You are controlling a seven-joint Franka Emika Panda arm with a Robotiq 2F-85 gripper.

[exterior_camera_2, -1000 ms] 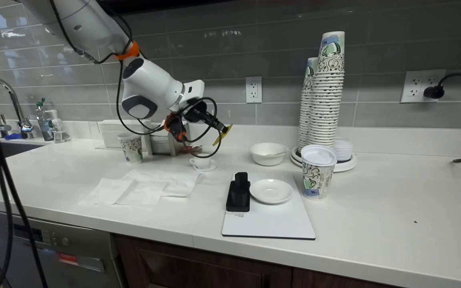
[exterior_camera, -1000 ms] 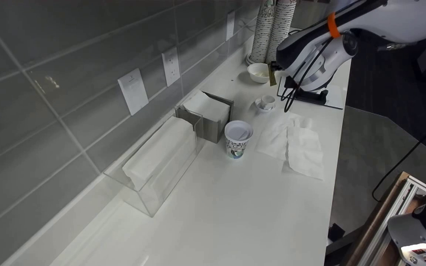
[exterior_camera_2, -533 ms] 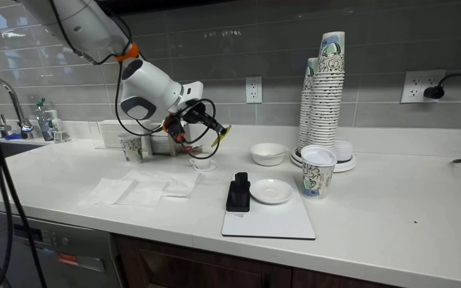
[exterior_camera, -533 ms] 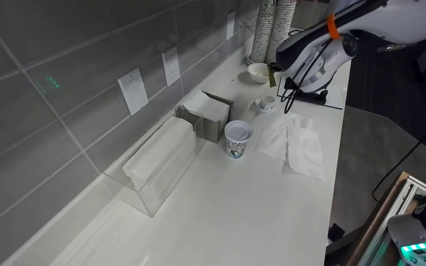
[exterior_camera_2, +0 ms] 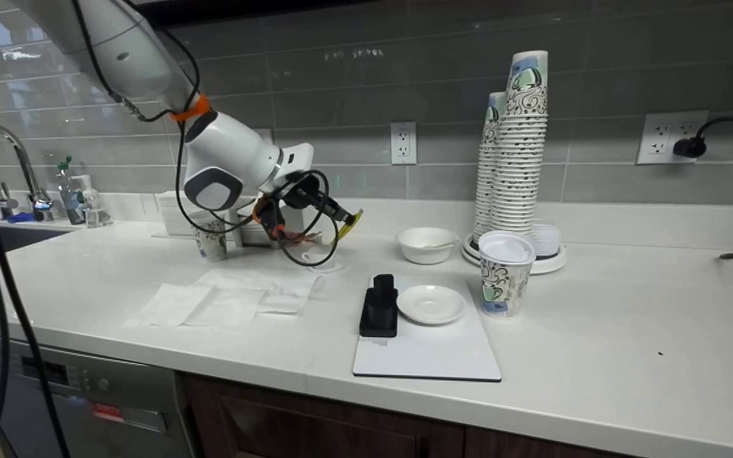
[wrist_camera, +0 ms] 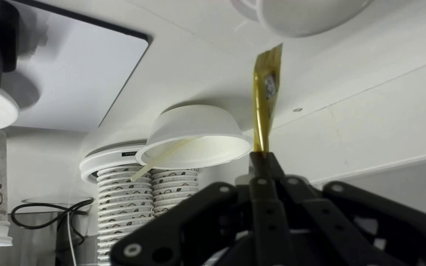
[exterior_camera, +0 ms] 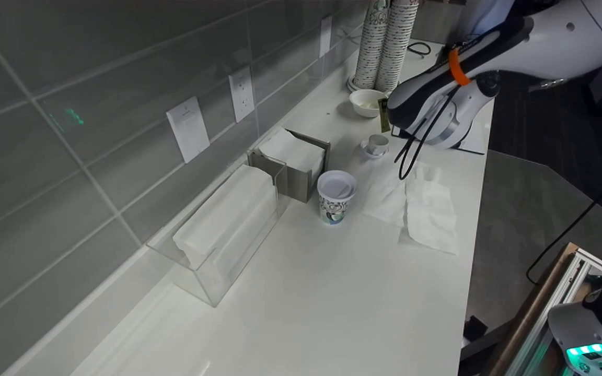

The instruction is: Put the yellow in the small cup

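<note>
The yellow packet (wrist_camera: 263, 101) sticks out from the end effector (wrist_camera: 264, 159), whose two fingers pinch one end of it. Its free edge juts past the tips; the surface is glossy yellow-gold with a small grey-patterned patch partway along. Lower than the end effector, near its tips, sits the small white cup (wrist_camera: 313, 16) on its saucer (exterior_camera: 366, 150); in the wrist view a strip of desk (wrist_camera: 346, 66) shows between packet and cup. In an exterior view the tips hang between this cup and the white bowl (exterior_camera_2: 427, 254), and a cable loop (exterior_camera_2: 306, 264) crosses in front of the cup. Nearer the desk's front edge lies a black-edged board (exterior_camera_2: 430, 356); behind the end effector rises the tiled wall (exterior_camera_2: 341, 95).
</note>
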